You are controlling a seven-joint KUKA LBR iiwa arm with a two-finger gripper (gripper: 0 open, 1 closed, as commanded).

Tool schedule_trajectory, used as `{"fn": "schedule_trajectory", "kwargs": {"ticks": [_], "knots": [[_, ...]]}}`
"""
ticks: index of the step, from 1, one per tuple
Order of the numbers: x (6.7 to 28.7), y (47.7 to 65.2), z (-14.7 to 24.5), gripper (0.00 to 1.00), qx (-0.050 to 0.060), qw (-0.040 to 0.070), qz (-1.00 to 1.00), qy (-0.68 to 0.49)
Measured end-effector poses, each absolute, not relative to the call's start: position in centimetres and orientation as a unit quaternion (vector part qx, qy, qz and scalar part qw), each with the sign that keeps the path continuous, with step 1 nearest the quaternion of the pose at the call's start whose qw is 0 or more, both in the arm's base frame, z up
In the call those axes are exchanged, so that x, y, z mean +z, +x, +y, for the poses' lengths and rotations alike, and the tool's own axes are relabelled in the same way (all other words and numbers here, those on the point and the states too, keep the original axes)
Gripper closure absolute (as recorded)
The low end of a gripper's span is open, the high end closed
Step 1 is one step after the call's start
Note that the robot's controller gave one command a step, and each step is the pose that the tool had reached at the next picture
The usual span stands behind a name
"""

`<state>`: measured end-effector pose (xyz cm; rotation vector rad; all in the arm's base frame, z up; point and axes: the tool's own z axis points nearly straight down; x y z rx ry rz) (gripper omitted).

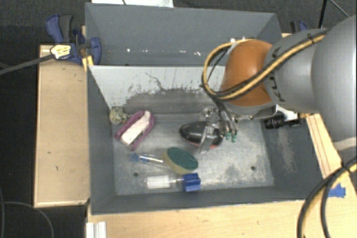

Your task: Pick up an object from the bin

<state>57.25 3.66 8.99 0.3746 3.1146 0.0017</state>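
Gripper (215,132) low at frame centre, right against dark glossy oval object (191,132) on floor of grey metal bin (167,36); likely pick target, contact unclear. Cannot tell whether gripper is spread or pinching. Round green disc (182,159) near, lower left; pink-and-white brush-like block (134,126) further left. Bare floor lower right gives room; back slope close above.

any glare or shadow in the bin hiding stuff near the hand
Camera view: small glints run along the bin's back wall; the hand hangs over a dark rounded thing mid-bin, whose right edge merges with the hand's shade; the green disc and blue-capped tube in front lie evenly lit.
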Motion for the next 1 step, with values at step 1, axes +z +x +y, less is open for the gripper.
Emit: {"fn": "schedule_trajectory", "kwargs": {"ticks": [1], "knots": [[24.07, 54.01, 3.59, 1.0, 0.001, 0.004, 0.992, 0.126]]}}
